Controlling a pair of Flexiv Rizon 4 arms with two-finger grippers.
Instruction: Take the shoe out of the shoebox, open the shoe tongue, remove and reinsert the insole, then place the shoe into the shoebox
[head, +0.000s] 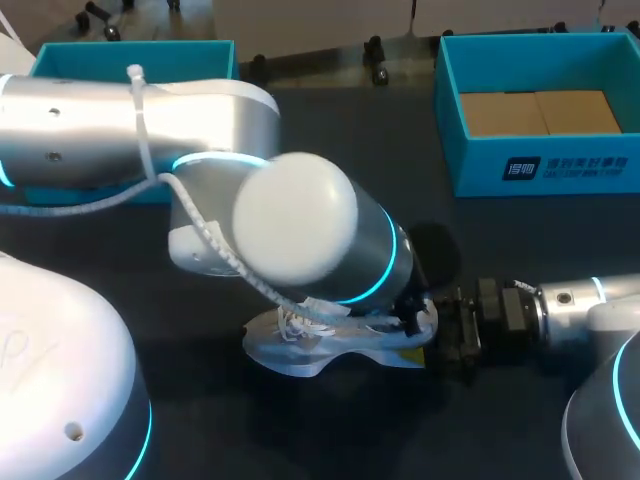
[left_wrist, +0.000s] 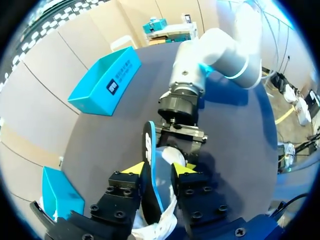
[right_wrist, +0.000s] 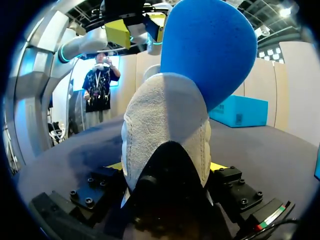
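Only one grip is on: the right gripper (right_wrist: 166, 166) clamps the heel of the shoe (head: 300, 350), which lies on the table (head: 500, 260) well apart from the shoebox (head: 480, 170). The left gripper (left_wrist: 159, 170) is closing on the insole (left_wrist: 150, 145), which stands on edge, half out. This looks like the insole step, pulling or refitting I cannot tell. Next calls for a firm heel hold and a straight path through the opening.

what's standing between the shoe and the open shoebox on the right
Nothing lies on the table between the shoe and the shoebox. The left gripper is closing on the insole sticking out of the shoe, and the right gripper holds its heel.
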